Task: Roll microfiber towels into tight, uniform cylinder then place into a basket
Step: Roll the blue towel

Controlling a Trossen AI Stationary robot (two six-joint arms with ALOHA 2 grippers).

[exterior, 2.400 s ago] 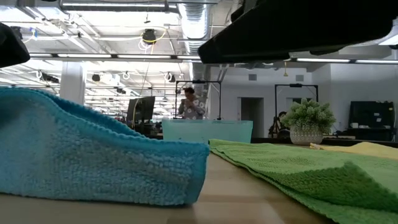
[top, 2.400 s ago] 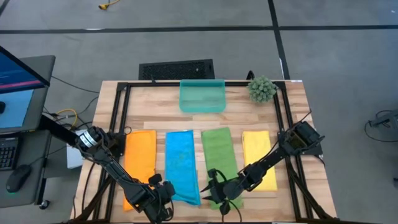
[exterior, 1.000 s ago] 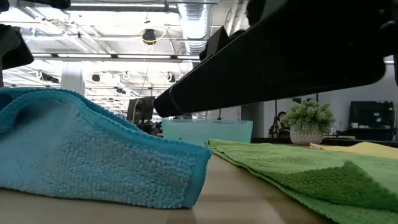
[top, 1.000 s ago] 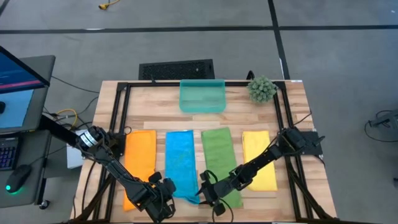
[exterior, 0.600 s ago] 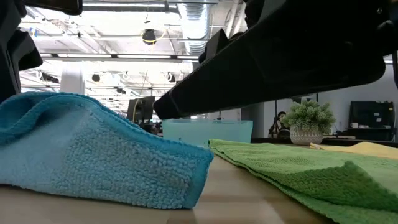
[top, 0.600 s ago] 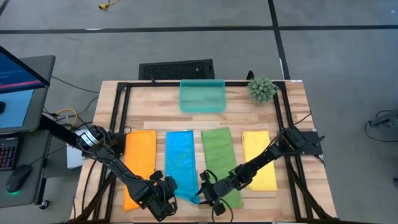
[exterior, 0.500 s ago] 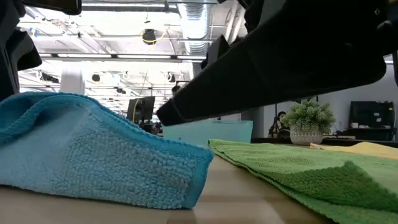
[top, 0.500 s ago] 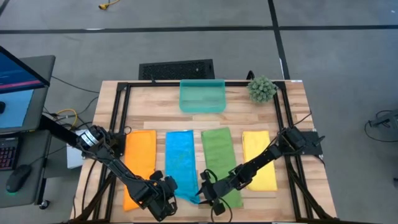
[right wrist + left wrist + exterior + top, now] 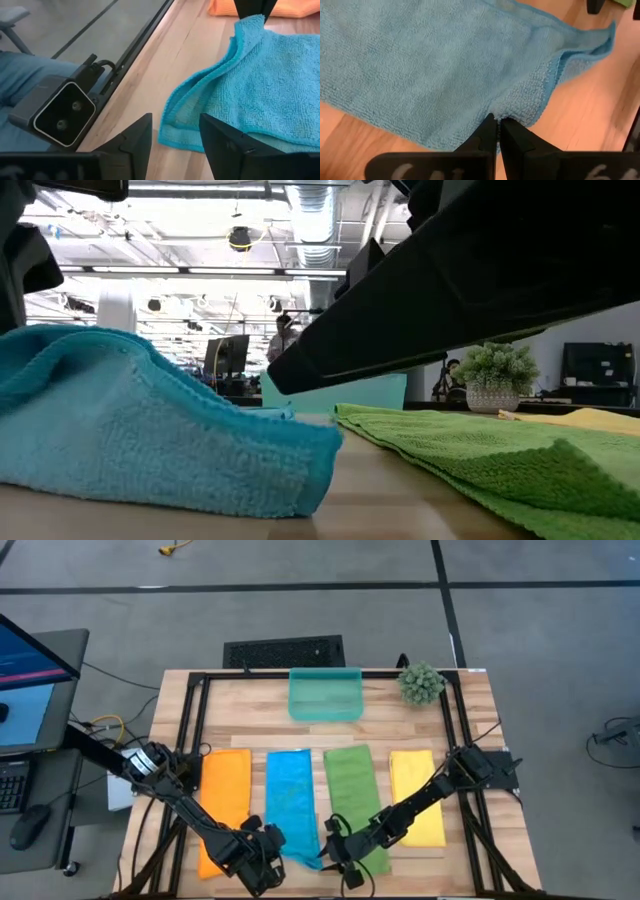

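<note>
The pale wooden tabletop (image 9: 250,705), framed by black rails, carries four flat microfiber towels in a row across its middle, long sides parallel. From the left edge toward the right they are the orange rectangular towel (image 9: 224,790), the bright blue rectangular towel (image 9: 291,802), the green rectangular towel (image 9: 353,795) and the yellow rectangular towel (image 9: 417,795). None is rolled.

The blue towel's front end, by the front edge of the tabletop, is lifted and folded over itself; in the low view it rises as a soft hump (image 9: 130,420) beside the flat green cloth (image 9: 480,455).

The translucent teal-green plastic basket (image 9: 325,693) stands at the back edge, near its middle, well apart from the towels, with no towel in it. A spiky green plant ball (image 9: 421,683) sits just beside it, toward the back right corner.

The left gripper (image 9: 496,127) is at the blue towel's front left corner, its fingers pressed together and pinching the cloth's edge. The right gripper (image 9: 175,132) is low at the front edge, at the blue towel's front right corner; its fingers stand apart with the folded blue corner between and just beyond them, not yet clamped on it.
</note>
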